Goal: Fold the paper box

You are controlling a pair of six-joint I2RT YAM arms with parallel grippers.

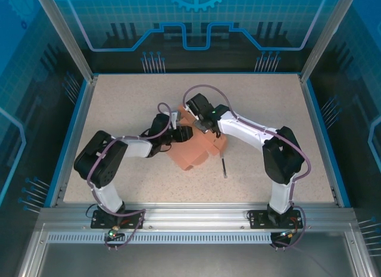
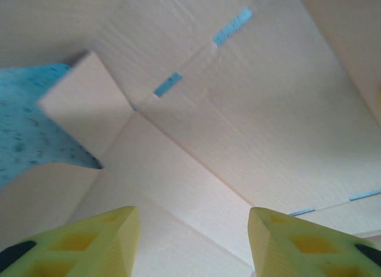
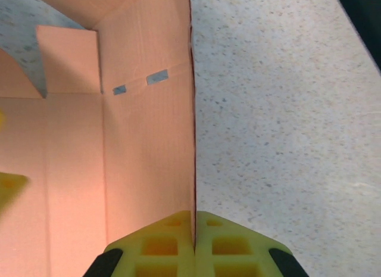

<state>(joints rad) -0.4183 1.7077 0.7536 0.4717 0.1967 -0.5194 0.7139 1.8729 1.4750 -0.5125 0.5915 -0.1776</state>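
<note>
Right gripper (image 3: 194, 232) pinched shut on upright wall edge of paper box (image 3: 143, 110) (salmon-pink, half-formed). Left gripper (image 2: 193, 247) jaws apart facing box interior, gripping nothing. Dark stick (image 1: 224, 168) on table (image 1: 119, 98) nearby.

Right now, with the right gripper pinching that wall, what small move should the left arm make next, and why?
Probably ease the left gripper forward onto the small flap and close: its jaws stand open on nothing, while the right gripper is shut on the paper box wall, steadying it.
</note>
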